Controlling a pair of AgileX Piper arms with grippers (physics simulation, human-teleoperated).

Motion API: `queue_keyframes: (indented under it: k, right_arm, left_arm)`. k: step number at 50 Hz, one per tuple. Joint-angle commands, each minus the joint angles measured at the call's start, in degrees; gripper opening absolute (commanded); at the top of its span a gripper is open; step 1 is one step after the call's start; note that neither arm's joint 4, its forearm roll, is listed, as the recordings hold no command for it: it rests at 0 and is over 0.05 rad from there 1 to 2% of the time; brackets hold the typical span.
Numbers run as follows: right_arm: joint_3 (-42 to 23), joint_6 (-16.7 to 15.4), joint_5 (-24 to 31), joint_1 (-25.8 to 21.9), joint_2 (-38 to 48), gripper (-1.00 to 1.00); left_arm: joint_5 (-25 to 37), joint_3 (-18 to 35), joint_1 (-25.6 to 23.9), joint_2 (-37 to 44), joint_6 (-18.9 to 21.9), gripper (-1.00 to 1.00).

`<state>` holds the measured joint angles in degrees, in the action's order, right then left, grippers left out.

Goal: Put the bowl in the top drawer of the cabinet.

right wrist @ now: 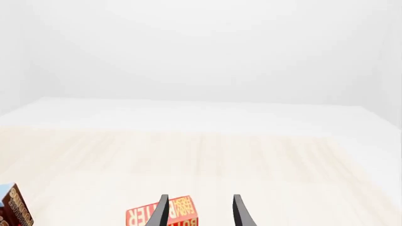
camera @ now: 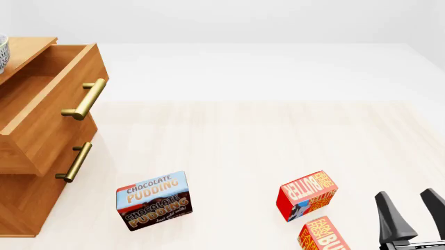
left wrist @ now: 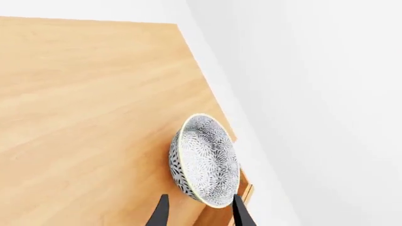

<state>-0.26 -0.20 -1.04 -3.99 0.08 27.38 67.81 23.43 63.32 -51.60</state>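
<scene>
On my left wrist camera the bowl [left wrist: 205, 161] sits on the cabinet's [camera: 31, 172] wooden top, right at its edge. My left gripper [left wrist: 199, 213] has its fingers spread just short of the bowl's rim, holding nothing. In the front view only a sliver of the bowl [camera: 3, 53] shows at the far left, beside the top drawer [camera: 43, 104], which is pulled out and open. The lower drawer [camera: 38, 179] looks closed. On the table [camera: 264, 135] I read "CHOCOLATE PUDDING" on the blue and brown box [camera: 153, 200], and "BUTTER" on the red box [camera: 307, 195]. A second red box [camera: 324, 235] lies nearer. My right gripper [camera: 410, 211] hangs unclenched at the near right, grasping nothing.
</scene>
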Motion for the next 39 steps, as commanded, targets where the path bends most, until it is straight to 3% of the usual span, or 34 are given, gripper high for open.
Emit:
queue_keyframes:
  k: [1,11,18,28,39]
  right_arm:
    - [0.00,0.03,-0.13,0.11,-0.02,1.00]
    - [0.00,0.05,-0.23,-0.03,-0.02,1.00]
    - [0.00,0.11,-0.27,0.04,-0.03,1.00]
    - [0.00,0.13,-0.31,0.03,-0.03,1.00]
    - [0.00,0.09,-0.35,-0.03,-0.03,1.00]
  left_arm:
    - [2.63,0.39,-2.01,-5.24,4.63,1.00]
    - [5.31,-1.18,-6.54,-10.97,7.92,1.00]
    - [5.24,-1.15,-6.40,-11.98,10.74,1.00]
    - [5.48,-2.29,-7.93,-13.43,11.40,1.00]
    - [8.29,-3.94,-14.53,-17.68,12.67,1.00]
